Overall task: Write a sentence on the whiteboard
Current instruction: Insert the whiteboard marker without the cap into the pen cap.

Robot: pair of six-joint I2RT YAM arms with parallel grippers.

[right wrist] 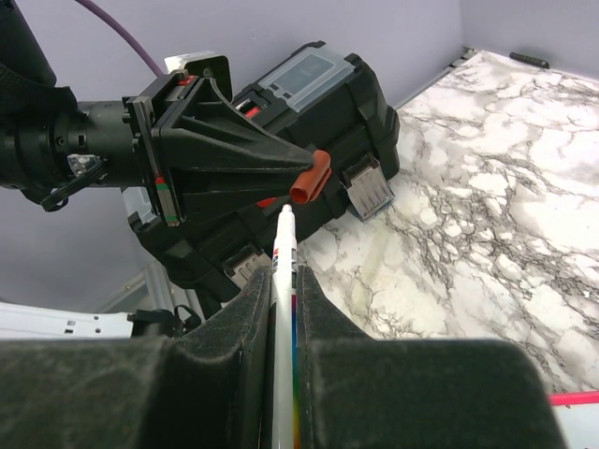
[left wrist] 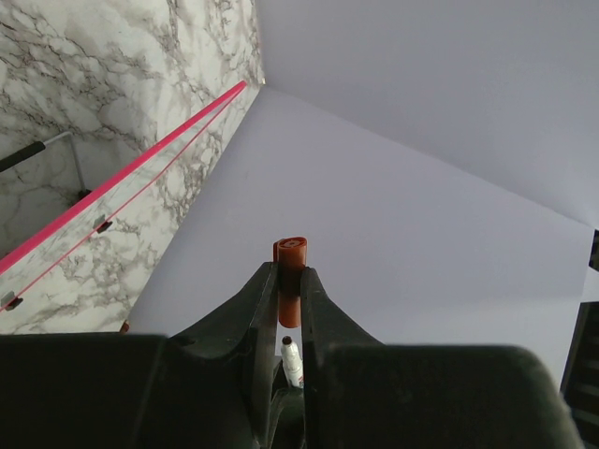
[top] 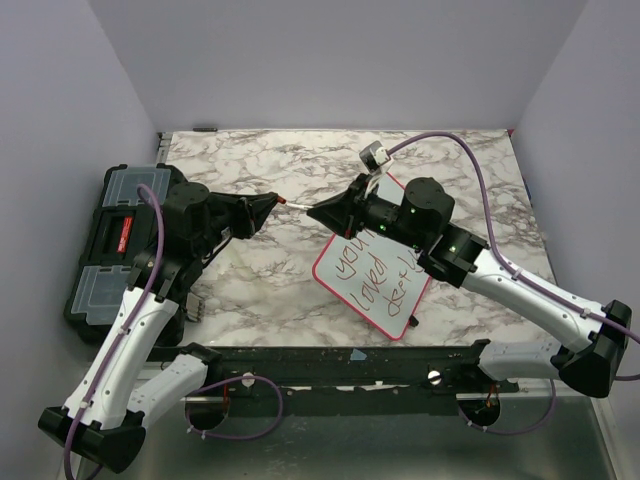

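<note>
The whiteboard [top: 372, 285] lies tilted on the marble table, red-framed, with handwritten words on it; its red edge [left wrist: 122, 178] shows in the left wrist view. My right gripper [top: 316, 212] is shut on a white marker [right wrist: 284, 309], tip pointing left. My left gripper [top: 272, 202] is shut on the marker's red cap [left wrist: 291, 267], which also shows in the right wrist view [right wrist: 310, 178]. Both grippers are raised above the table and face each other. The marker tip [right wrist: 285, 211] sits just short of the cap, a small gap between them.
A black toolbox [top: 115, 240] with clear lid compartments stands at the table's left edge, behind the left arm. A purple cable [top: 470, 160] loops over the right arm. Grey walls close the back and sides.
</note>
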